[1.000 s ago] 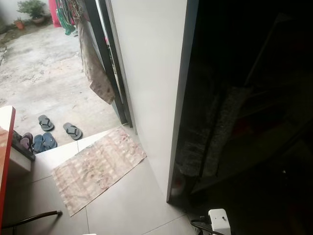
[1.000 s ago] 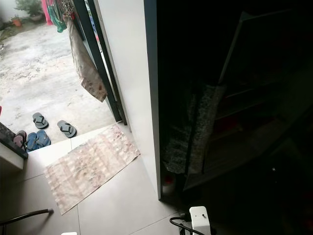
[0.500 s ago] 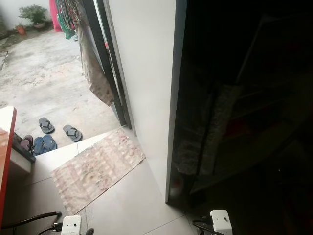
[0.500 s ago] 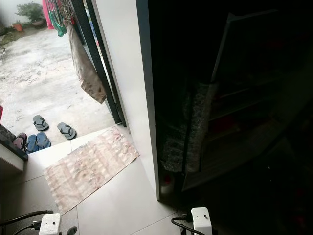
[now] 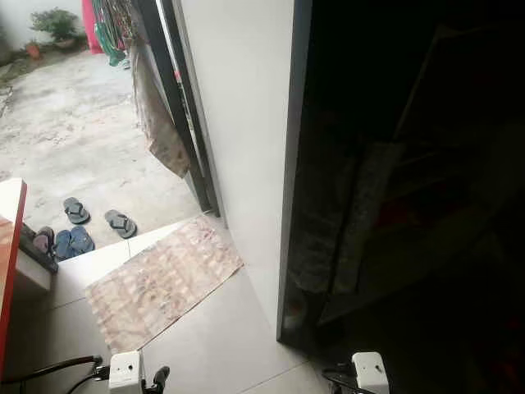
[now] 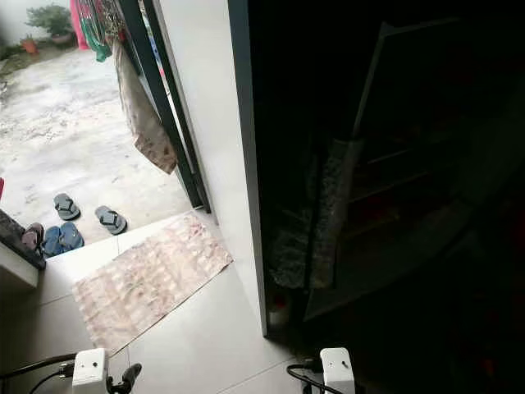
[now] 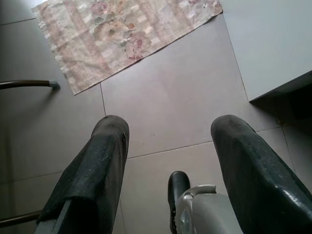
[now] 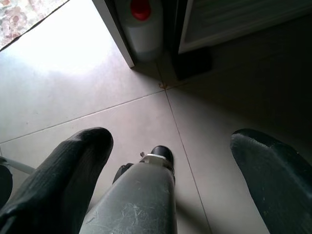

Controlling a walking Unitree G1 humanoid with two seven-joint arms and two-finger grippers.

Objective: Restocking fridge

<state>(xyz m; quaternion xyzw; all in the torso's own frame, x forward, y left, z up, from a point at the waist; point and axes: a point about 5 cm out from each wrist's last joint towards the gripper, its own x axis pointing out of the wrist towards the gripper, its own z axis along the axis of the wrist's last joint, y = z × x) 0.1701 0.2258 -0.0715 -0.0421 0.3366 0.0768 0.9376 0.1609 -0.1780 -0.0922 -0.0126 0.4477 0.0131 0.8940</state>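
Both arms hang low over the tiled floor (image 5: pixel 213 328), the left end effector (image 7: pixel 170 146) and right end effector (image 8: pixel 170 161) spread and empty. The fridge cannot be made out; the dark room (image 5: pixel 426 205) past the white wall (image 5: pixel 246 123) hides it. Judged best: walk in slowly, clear of the wall edge.

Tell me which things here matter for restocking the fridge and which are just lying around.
For the job:
left end effector, open, above the floor
right end effector, open, above the floor
dark appliance, possibly the fridge

Lying about:
floral mat
sandals
hanging cloth
white jug with red cap
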